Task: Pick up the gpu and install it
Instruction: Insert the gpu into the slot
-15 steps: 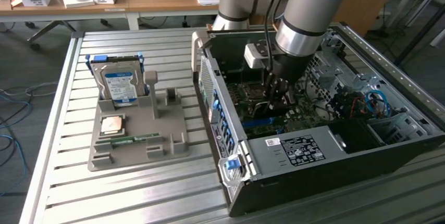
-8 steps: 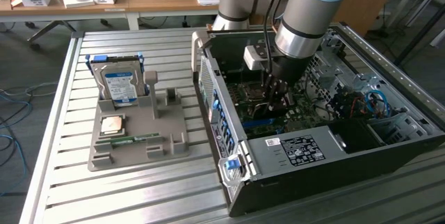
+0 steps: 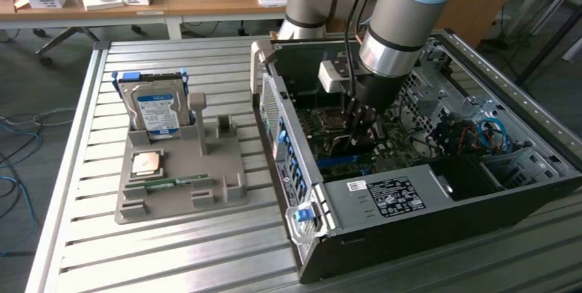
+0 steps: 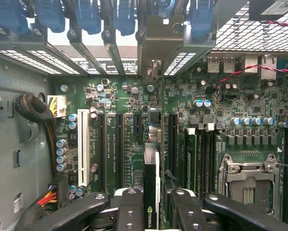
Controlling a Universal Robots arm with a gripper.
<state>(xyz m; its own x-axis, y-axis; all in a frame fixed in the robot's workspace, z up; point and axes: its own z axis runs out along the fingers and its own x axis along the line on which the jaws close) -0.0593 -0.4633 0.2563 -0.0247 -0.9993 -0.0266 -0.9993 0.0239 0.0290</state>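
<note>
Inside the open PC case [image 3: 427, 170], over the motherboard [image 4: 124, 96]: end effector [image 4: 151, 211] clenched on the gpu [image 4: 151, 168], card held edge-on between the fingers [image 4: 129, 211], bracket end toward the rear slot openings. Thin, stiff, light, probably fragile at edge connector and components. Best gripped on flat faces near the top edge, as now. Hard drive [image 3: 157, 109] and RAM stick [image 3: 177, 182] on the worktop [image 3: 182, 252] fixture.

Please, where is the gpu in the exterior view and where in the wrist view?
Exterior view: the gpu stands upright inside the open computer case, under the arm's hand.
Wrist view: the gpu is seen edge-on between the hand's fingers.
Shared landmark: the green motherboard.
</note>
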